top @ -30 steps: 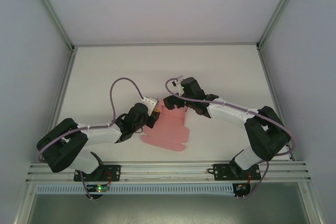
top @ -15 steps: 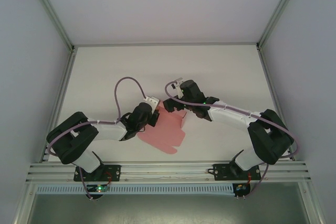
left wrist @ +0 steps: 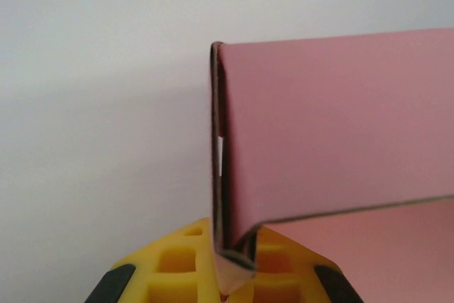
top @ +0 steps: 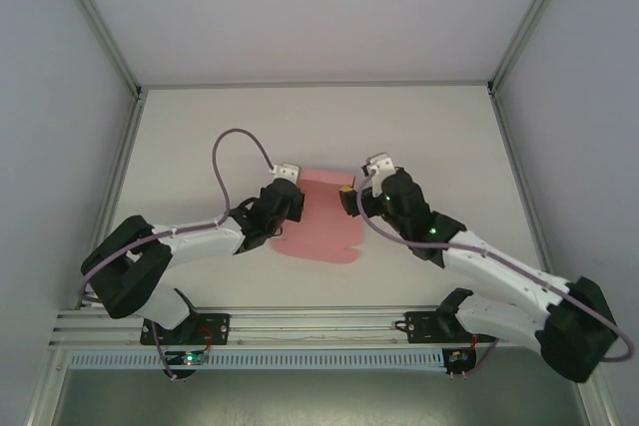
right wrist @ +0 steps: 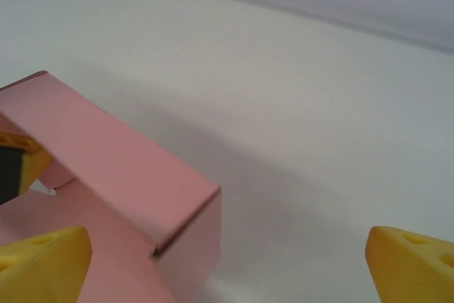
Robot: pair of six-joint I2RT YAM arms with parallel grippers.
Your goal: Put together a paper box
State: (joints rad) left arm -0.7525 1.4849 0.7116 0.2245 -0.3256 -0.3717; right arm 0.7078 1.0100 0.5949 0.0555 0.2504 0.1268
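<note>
The paper box [top: 321,218] is a pink creased card lying mid-table, one panel folded up along its far side. My left gripper [top: 292,203] is shut on its left edge. In the left wrist view the yellow fingers [left wrist: 177,264] pinch the doubled card edge at the bottom, and the paper box [left wrist: 333,125] rises as an upright folded panel. My right gripper [top: 349,200] stands open just right of the card, not touching it. In the right wrist view the paper box [right wrist: 106,161] sits left of the wide-apart right gripper [right wrist: 227,274], nothing between its fingertips [right wrist: 42,260].
The white table [top: 439,137] is walled at left, right and back. An aluminium rail [top: 319,324] runs along the near edge by both arm bases. A purple cable [top: 235,152] loops above the left arm. Bare tabletop lies behind and to the right of the card.
The left gripper closed on the card's left edge and carried it back and round. The right arm swung from behind the card to its right side, still open.
</note>
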